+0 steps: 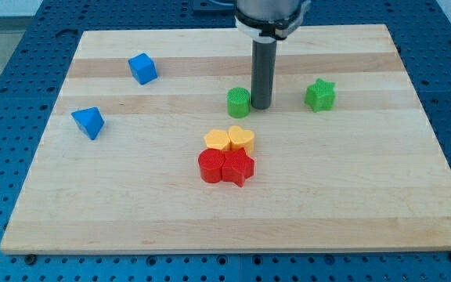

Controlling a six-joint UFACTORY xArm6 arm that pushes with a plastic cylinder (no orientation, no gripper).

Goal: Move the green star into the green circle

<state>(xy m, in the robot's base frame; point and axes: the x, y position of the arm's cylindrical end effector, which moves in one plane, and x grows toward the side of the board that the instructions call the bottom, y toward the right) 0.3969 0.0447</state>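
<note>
The green star lies on the wooden board at the view's upper right. The green circle, a short round block, stands left of it near the board's middle. My tip is down on the board just right of the green circle, very close to it or touching, and well left of the green star. The dark rod rises straight up from there to the arm at the view's top.
A yellow hexagon-like block and a yellow heart sit together below the green circle, with a red round block and a red star just below them. A blue cube and a blue triangle lie at the view's left.
</note>
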